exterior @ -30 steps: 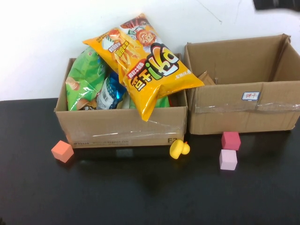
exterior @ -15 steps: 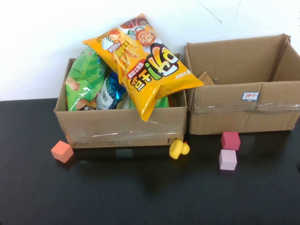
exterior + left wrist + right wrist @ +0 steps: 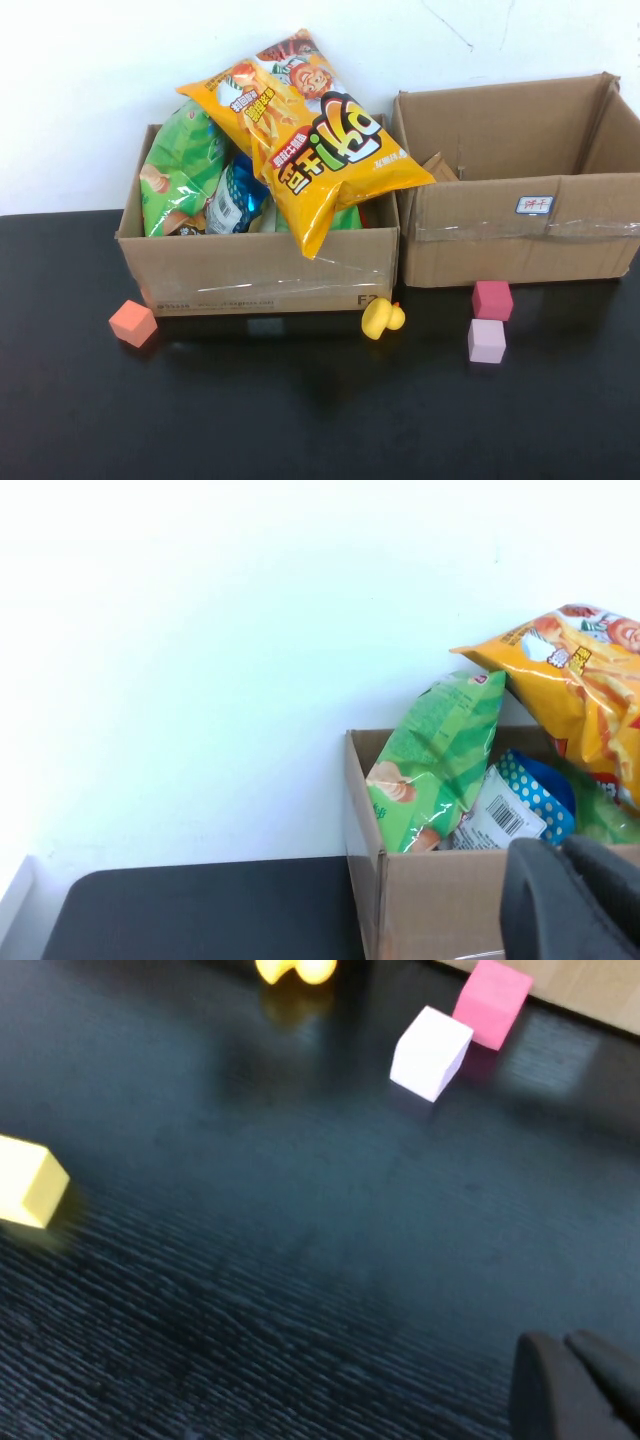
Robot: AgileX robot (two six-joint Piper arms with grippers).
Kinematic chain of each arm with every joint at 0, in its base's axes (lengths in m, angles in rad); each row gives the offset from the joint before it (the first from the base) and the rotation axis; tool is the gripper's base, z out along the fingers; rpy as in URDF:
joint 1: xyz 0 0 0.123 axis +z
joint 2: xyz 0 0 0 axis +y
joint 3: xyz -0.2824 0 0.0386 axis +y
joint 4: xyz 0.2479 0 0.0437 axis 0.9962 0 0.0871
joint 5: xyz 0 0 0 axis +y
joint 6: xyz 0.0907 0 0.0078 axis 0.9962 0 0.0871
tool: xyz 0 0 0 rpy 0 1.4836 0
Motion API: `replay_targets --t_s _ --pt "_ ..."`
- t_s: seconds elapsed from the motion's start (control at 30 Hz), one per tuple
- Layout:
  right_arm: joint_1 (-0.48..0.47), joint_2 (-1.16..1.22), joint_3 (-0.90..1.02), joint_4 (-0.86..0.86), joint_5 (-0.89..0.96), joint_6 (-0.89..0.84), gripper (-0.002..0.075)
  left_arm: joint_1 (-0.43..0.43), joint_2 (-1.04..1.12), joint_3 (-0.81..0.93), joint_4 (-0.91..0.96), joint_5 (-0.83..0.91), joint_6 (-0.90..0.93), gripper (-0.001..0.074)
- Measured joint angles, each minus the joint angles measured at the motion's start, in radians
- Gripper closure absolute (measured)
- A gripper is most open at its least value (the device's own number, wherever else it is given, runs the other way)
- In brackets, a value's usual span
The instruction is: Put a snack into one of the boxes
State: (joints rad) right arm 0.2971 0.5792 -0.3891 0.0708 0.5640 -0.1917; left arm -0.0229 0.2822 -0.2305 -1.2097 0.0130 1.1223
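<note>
The labelled cardboard box (image 3: 520, 245), with a white label (image 3: 534, 205) and clear tape, stands at the right. A small crinkled tan-orange packet (image 3: 438, 166), seemingly the snack, lies inside it by the left wall, mostly hidden by the front wall. Neither gripper shows in the high view. My left gripper (image 3: 565, 848) is shut and empty, facing the full box (image 3: 430, 910) from its left side. My right gripper (image 3: 565, 1342) is shut and empty, low over the black table (image 3: 300, 1260).
The unlabelled box (image 3: 260, 270) holds a large yellow-orange chip bag (image 3: 300, 130), a green bag (image 3: 180, 170) and a blue packet. In front lie an orange cube (image 3: 132, 322), a yellow duck (image 3: 381, 318), a pink cube (image 3: 492, 299) and a pale cube (image 3: 486, 340).
The dark arm at the top right corner of the high view one second ago has left the picture. The boxes, bags and cubes have not moved.
</note>
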Motion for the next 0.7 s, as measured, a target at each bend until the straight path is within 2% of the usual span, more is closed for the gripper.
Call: replay_targets --t_s 0.2,0.47,0.53,0.63,0.7 --pt "0.000 -0.006 0.010 -0.039 -0.022 0.004 0.0713 0.000 0.000 0.000 -0.007 0.000 0.000 0.0737" --pt "0.000 -0.006 0.010 -0.027 -0.027 0.003 0.0603 0.000 0.000 0.017 -0.011 0.000 0.000 0.0737" --pt "0.000 -0.006 0.010 -0.006 -0.027 -0.022 0.0614 0.000 0.000 0.018 -0.011 0.000 0.000 0.0737" --pt "0.000 -0.006 0.010 0.030 -0.025 -0.082 0.0688 0.000 0.000 0.018 -0.011 0.000 0.000 0.0737" --pt "0.000 -0.006 0.010 0.051 -0.026 -0.117 0.0711 0.000 0.000 0.019 -0.011 0.000 -0.003 0.0737"
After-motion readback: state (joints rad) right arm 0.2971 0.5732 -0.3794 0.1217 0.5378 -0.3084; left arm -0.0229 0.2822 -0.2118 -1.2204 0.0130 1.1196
